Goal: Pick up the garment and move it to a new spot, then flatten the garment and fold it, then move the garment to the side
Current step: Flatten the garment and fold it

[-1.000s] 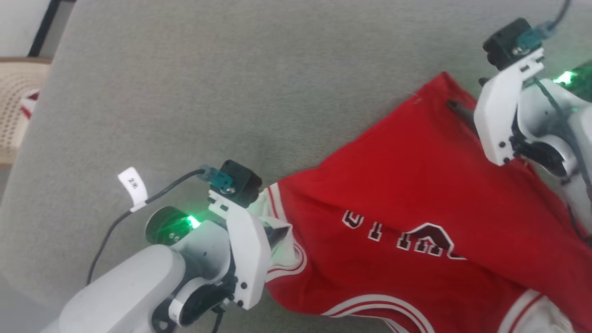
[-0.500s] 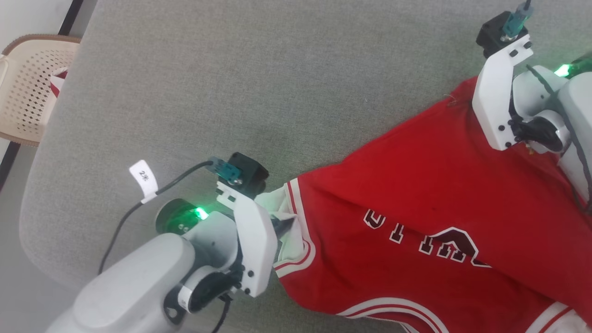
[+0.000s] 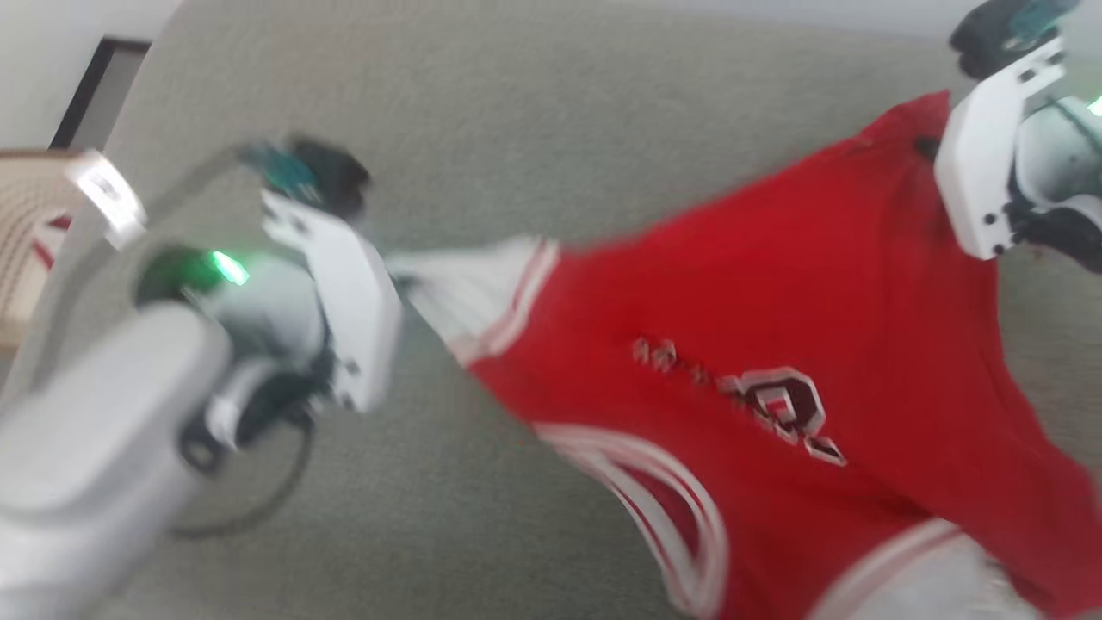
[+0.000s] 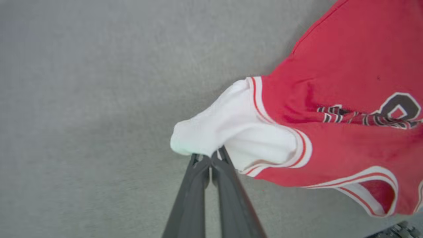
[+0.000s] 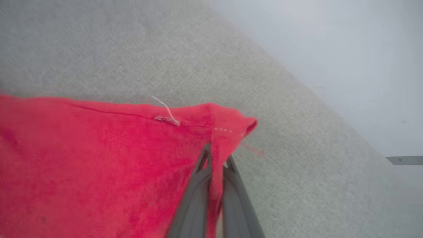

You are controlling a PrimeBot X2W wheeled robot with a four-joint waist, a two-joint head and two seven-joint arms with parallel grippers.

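The garment [image 3: 775, 284], a red jersey with white sleeves and striped trim, is held stretched between both arms over the grey padded surface [image 3: 534, 129]. Left gripper [image 4: 210, 157]: closed on a white sleeve. Right gripper [image 5: 216, 159]: closed on a red hem corner, cloth pinched between its fingers. Chest lettering [image 4: 373, 114], white outlined black: creased, unreadable. Cable tag [image 3: 108, 194]: blurred, unreadable.
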